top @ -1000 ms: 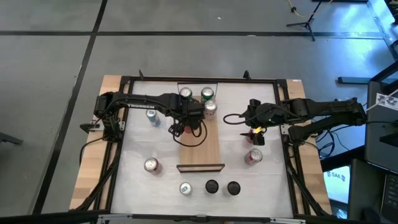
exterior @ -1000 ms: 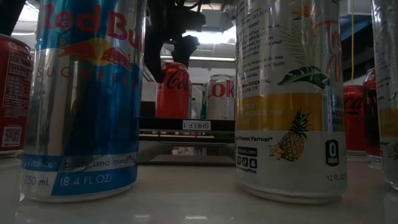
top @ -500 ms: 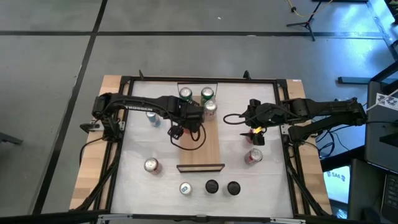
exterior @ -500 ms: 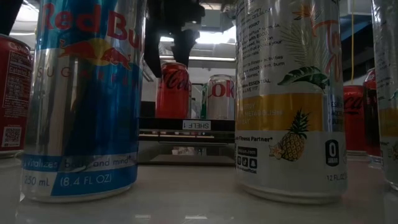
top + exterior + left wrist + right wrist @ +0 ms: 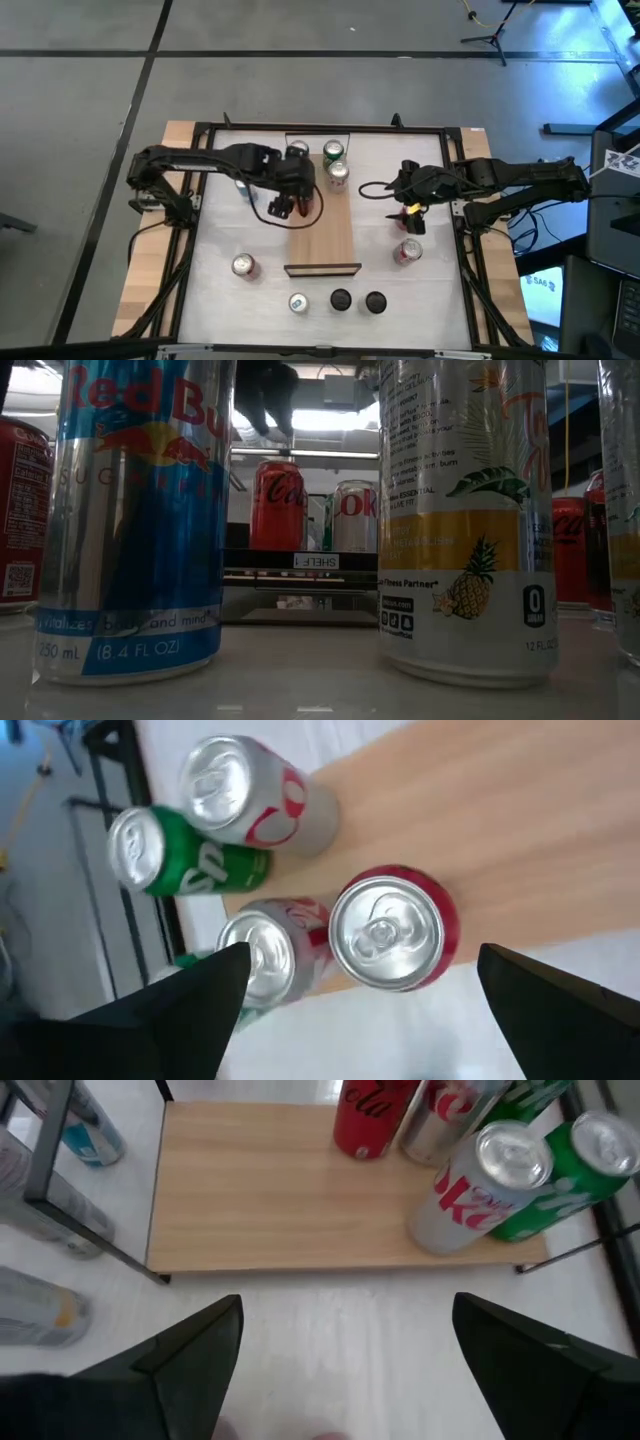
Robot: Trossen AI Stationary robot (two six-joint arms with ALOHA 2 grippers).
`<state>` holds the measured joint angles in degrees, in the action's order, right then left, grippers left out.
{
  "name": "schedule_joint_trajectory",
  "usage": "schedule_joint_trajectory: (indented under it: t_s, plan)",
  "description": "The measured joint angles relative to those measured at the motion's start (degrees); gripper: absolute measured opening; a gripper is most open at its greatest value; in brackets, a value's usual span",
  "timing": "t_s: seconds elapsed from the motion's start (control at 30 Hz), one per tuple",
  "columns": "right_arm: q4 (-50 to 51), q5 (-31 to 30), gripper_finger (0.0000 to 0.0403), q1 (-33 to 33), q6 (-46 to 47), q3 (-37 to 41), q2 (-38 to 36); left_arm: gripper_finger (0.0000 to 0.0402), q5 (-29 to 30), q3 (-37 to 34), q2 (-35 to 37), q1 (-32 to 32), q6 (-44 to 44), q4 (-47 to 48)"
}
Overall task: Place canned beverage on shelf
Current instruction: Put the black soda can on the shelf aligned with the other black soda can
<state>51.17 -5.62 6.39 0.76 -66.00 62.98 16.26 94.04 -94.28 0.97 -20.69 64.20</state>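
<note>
The light-wood shelf (image 5: pixel 325 240) lies mid-table, and several cans stand at its far end. A red cola can (image 5: pixel 388 930) stands upright on its base at the shelf's left edge; it also shows in the low view (image 5: pixel 278 505). My left gripper (image 5: pixel 284 205) is open and empty. It hangs above that can, and its fingers (image 5: pixel 195 1010) stand wide on either side, clear of it. My right gripper (image 5: pixel 405 192) is open and empty. It waits over the white tabletop to the right of the shelf (image 5: pixel 280 1190).
A silver cola can (image 5: pixel 250 795), a green can (image 5: pixel 165 860) and another silver-red can (image 5: pixel 265 955) stand close around the red one. Loose cans stand on the tabletop: blue (image 5: pixel 245 190), red (image 5: pixel 243 265), red (image 5: pixel 410 250), and three near the front edge (image 5: pixel 340 299).
My left gripper has risen from beside the red can's top. The red can has stayed upright on the shelf.
</note>
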Motion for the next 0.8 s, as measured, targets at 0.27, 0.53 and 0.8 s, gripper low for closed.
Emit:
schedule_joint_trajectory:
  t_s: [0.27, 0.53, 0.8]
  plan:
    - [6.17, 1.33, 0.0356, 0.00, 2.18, -2.56, 0.00, 0.0378, -1.38, 0.00, 6.62, -0.04, 12.61, 1.10]
    - [16.23, 2.16, 0.0356, 0.02, 6.79, -3.78, -0.02, 0.0378, -0.30, -10.85, 18.94, -1.96, 20.41, -5.95]
    - [21.67, 3.69, 0.0356, 0.00, 8.65, -3.77, -0.02, 0.0378, -0.25, -31.09, 31.95, -4.99, 26.58, -22.86]
